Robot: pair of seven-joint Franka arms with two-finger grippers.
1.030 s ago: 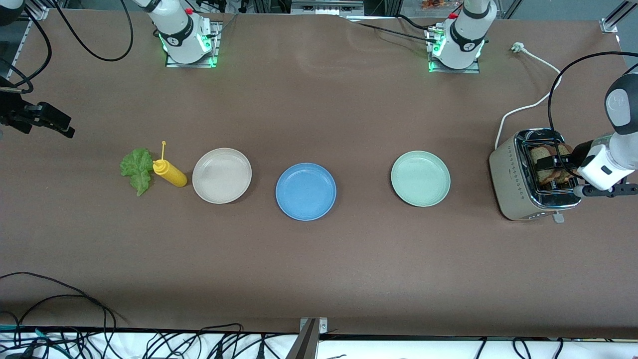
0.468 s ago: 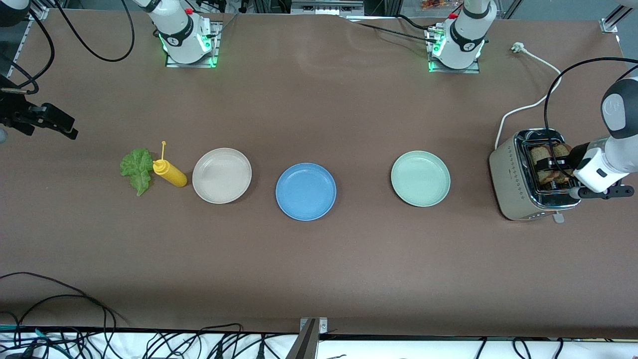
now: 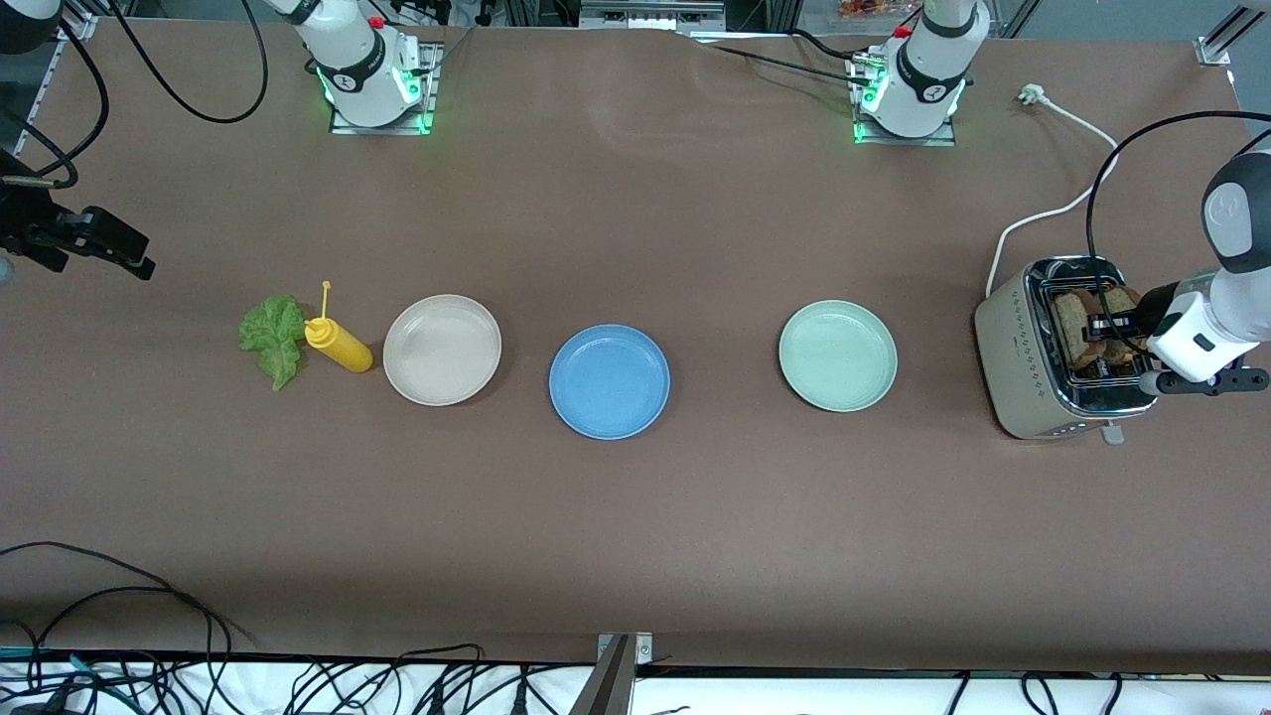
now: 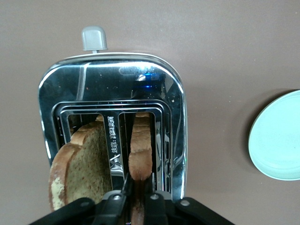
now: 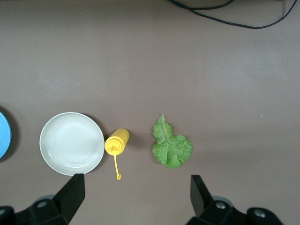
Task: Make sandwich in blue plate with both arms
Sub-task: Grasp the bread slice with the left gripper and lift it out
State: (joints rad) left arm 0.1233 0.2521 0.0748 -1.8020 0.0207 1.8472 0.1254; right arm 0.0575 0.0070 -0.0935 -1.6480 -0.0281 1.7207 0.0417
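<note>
From the front you see the blue plate (image 3: pixel 610 381) at the table's middle; toward the left arm's end from it stands the toaster (image 3: pixel 1033 367), with the left gripper (image 3: pixel 1104 331) down at its slots; the lettuce leaf (image 3: pixel 273 338) lies toward the right arm's end. In your left wrist view the fingers (image 4: pixel 125 187) pinch one upright bread slice (image 4: pixel 140 152); the other slice (image 4: pixel 82 164) leans beside it. Your right wrist view shows the right gripper (image 5: pixel 136 194) spread wide, waiting above the leaf and mustard bottle (image 5: pixel 116 143).

From high across the brown table (image 3: pixel 635 516) we face both bases. Our left wrist camera looks straight down, close onto the chrome-topped beige toaster (image 4: pixel 112 93); our right wrist camera looks down from higher, sharing the ruffled green lettuce leaf (image 5: pixel 171 147) with the front view.
</note>
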